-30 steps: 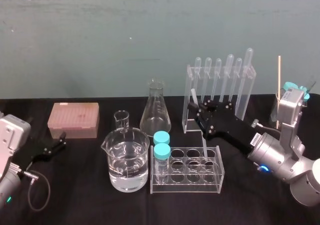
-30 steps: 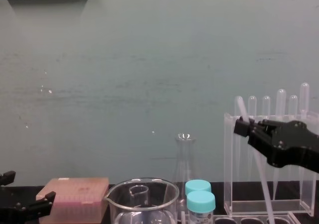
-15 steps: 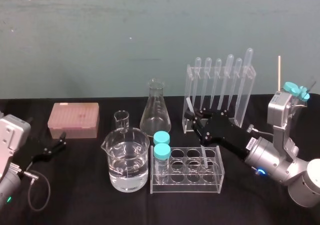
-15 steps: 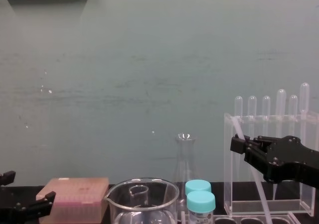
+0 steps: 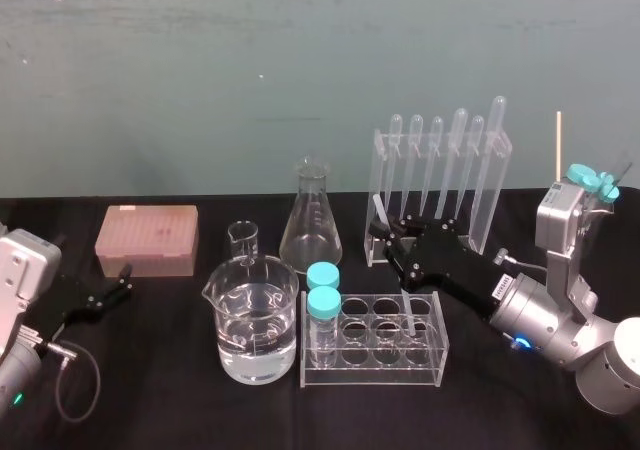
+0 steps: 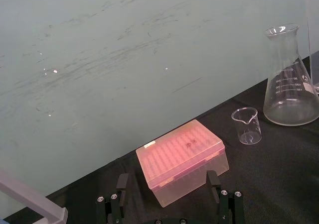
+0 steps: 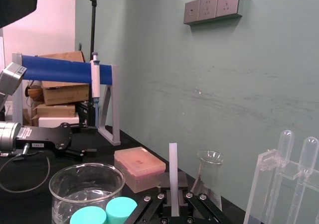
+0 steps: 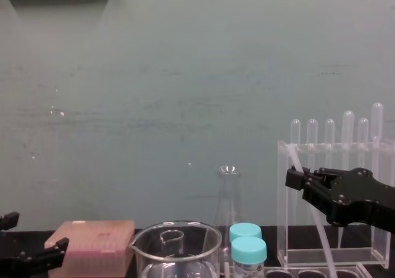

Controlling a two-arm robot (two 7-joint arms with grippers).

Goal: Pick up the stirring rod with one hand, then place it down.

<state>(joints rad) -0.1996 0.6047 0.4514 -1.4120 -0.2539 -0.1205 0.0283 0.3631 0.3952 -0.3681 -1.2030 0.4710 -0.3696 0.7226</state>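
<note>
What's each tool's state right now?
Left tool: open, holding nothing.
Right tool: closed on the thin translucent whitish stirring rod.

A: Tally of clear bulb-topped plastic pipettes (image 5: 459,135)?
B: Six. Teal-capped clear vials (image 5: 323,305): two.
A: Glassware?
B: One large water-filled clear glass beaker (image 5: 251,320), one small clear glass beaker (image 5: 243,240), so two beakers. Clear conical glass flask (image 5: 311,220): one.
A: Remainder?
B: One tall clear acrylic rack (image 5: 383,170), one low clear acrylic rack (image 5: 375,365). Pink lidded plastic box (image 5: 148,240): one. Whitish translucent stirring rod (image 7: 173,169): one.
</note>
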